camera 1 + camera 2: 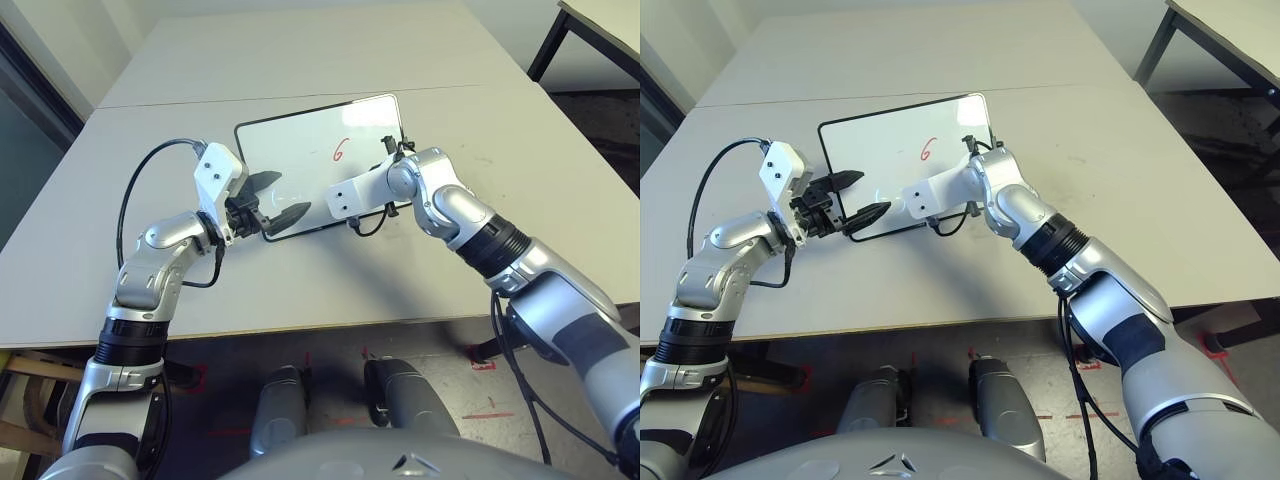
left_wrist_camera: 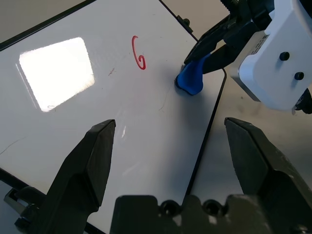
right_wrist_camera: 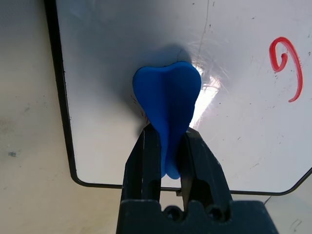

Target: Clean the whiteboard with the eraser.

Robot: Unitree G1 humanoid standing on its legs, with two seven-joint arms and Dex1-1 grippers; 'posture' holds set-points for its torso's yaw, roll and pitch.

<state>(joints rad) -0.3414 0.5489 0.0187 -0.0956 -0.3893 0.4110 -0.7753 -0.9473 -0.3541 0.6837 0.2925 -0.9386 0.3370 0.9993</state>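
Note:
The whiteboard [image 1: 300, 150] lies flat on the grey table, with a red "6" [image 1: 338, 150] drawn near its middle. My right gripper [image 3: 170, 135] is shut on the blue eraser [image 3: 168, 100]. The eraser's broad end presses on the board close to its near edge, a short way from the "6" [image 3: 285, 66]. My left gripper [image 1: 280, 198] hangs open over the board's near left corner with nothing between its fingers [image 2: 92, 161]. From the left wrist, the eraser [image 2: 191, 78] shows by the board's black frame.
A black cable [image 1: 130, 195] loops on the table beside my left arm. A seam [image 1: 150, 105] crosses the table behind the board. A second table [image 1: 600, 25] stands at the far right. The table's front edge [image 1: 300, 335] runs just behind my elbows.

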